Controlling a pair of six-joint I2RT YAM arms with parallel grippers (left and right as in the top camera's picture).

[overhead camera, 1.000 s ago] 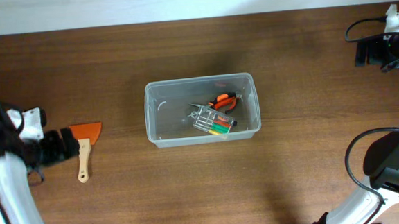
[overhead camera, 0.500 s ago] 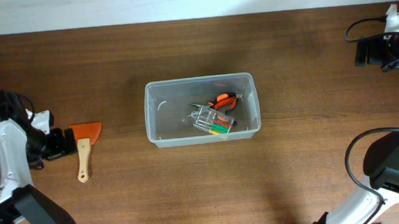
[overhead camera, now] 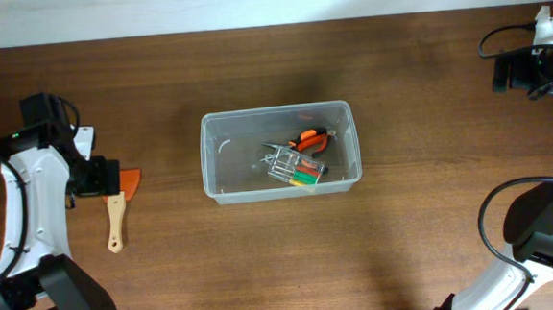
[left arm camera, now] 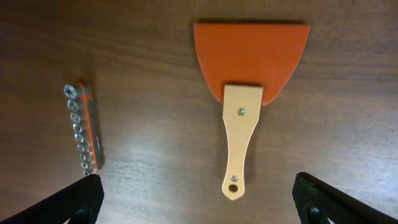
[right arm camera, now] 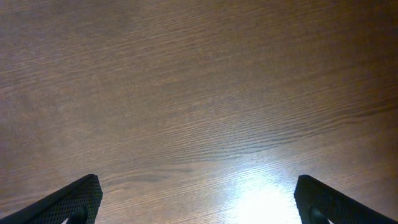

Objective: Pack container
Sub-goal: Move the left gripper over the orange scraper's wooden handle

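The container (overhead camera: 276, 111), a clear plastic bin, stands mid-table and holds orange-handled pliers (overhead camera: 308, 139) and a small clear case of coloured bits (overhead camera: 295, 169). To its left lies a scraper (overhead camera: 116, 221) with an orange blade and a wooden handle. My left gripper (overhead camera: 103, 177) hangs open above the blade's left part. In the left wrist view the scraper (left arm camera: 242, 99) lies between and ahead of the wide-apart fingertips (left arm camera: 79, 200), untouched; the left gripper (left arm camera: 199, 205) holds nothing. My right gripper (overhead camera: 514, 71) is at the far right edge, open over bare wood (right arm camera: 199, 202).
An orange strip of metal sockets (left arm camera: 84, 127) lies on the table just left of the scraper; in the overhead view my left arm hides it. A pale wall band runs along the table's far edge (overhead camera: 248, 3).
My left arm has swung toward the back of the table and a little right, so its gripper now covers part of the scraper's blade. The right arm and the container's contents have not moved.
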